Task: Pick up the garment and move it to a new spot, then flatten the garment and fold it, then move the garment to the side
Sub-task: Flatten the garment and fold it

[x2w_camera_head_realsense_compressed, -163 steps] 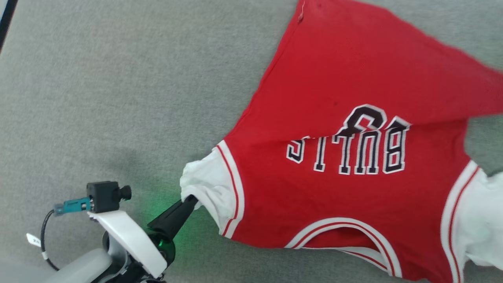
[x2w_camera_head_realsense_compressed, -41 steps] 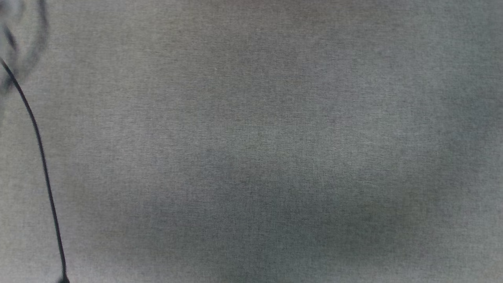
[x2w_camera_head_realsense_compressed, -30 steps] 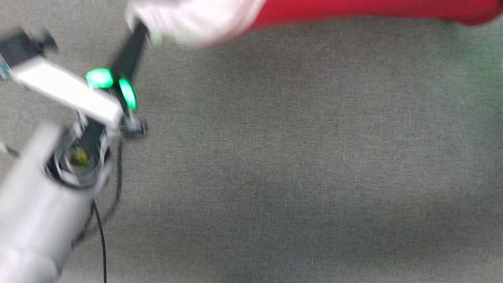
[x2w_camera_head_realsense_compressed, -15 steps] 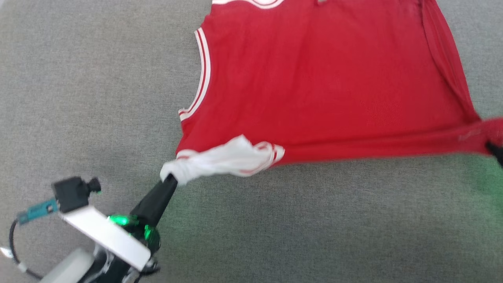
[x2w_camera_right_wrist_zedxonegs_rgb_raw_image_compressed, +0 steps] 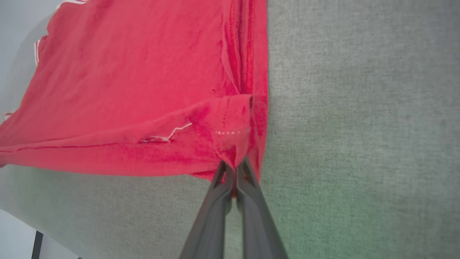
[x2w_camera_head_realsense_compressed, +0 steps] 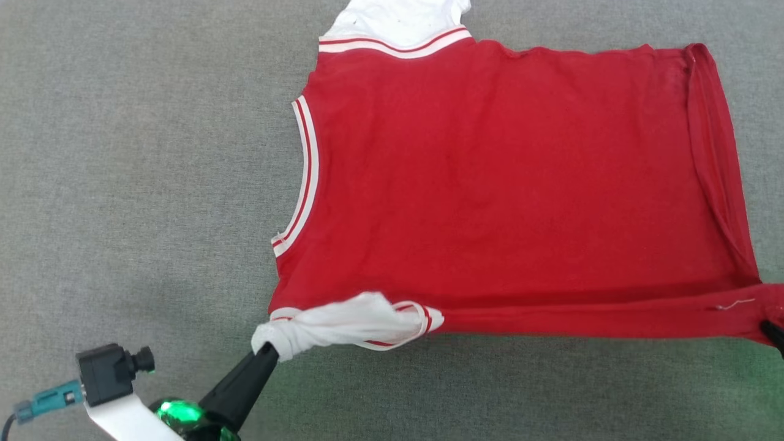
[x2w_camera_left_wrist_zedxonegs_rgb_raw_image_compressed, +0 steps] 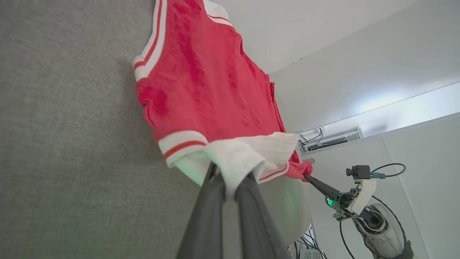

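The garment's (x2w_camera_head_realsense_compressed: pixel 502 184) near edge runs left to right across the lower frame, left gripper (x2w_camera_head_realsense_compressed: pixel 267 350) clamped on its sleeve (x2w_camera_head_realsense_compressed: pixel 343 323), right gripper (x2w_camera_head_realsense_compressed: pixel 772 331) on its hem (x2w_camera_right_wrist_zedxonegs_rgb_raw_image_compressed: pixel 235 144).

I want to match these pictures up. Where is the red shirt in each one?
Head view: the shirt lies spread over the middle and right.
Left wrist view: the shirt is upper middle, white sleeve pinched by the left gripper.
Right wrist view: the shirt covers the upper left.
Landmark: the right gripper pinching the red corner: head view far right, left wrist view lower right, its own view bottom middle.
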Robot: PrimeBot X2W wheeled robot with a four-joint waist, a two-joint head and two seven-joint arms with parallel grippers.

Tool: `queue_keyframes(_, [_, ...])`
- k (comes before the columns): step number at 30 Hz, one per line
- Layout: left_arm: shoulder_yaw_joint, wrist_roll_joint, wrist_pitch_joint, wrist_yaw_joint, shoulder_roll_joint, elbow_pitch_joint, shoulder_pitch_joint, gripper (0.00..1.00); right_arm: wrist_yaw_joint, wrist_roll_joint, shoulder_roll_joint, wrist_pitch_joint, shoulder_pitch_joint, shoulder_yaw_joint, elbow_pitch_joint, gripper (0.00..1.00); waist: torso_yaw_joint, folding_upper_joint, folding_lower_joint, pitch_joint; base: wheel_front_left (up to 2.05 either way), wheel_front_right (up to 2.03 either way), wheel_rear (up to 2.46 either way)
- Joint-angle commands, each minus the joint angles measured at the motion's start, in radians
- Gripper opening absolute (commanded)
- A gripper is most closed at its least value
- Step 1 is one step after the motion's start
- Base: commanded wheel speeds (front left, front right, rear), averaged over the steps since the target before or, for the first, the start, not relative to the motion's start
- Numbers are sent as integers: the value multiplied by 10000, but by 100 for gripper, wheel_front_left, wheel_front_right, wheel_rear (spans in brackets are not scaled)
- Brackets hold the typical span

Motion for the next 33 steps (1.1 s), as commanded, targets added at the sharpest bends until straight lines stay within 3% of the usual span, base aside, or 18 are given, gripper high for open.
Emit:
queue_keyframes(1, [112, 104, -48, 6, -21, 19, -309, 0, -36, -162, 229, 184, -187, -126, -234, 0, -14, 0, 1, 55, 0, 0, 0])
queue_keyframes(7, [269, -78, 209, 6, -326, 451, -1444, 0, -29, -501, 838, 472, -1371, -399, -328, 0, -54, 0, 1, 175, 0, 0, 0])
queue_keyframes(15, [447, -316, 496, 8, -1187, 1942, -3532, 0, -27, -1164, 1446, 396, -3795, 204, 938, 0, -270, 0, 1, 609, 0, 0, 0])
queue_keyframes(25, [508, -665, 361, 8, -2273, 4383, -4983, 0, -29, -1762, 1428, -73, -5026, 869, 2310, 0, -363, 0, 1, 1223, 0, 0, 0])
queue_keyframes(33, [-48, -400, 346, 17, -2502, 5677, -5390, 0, -29, -1940, 1397, -444, -5225, 1398, 2743, 0, -329, 0, 1, 1433, 0, 0, 0])
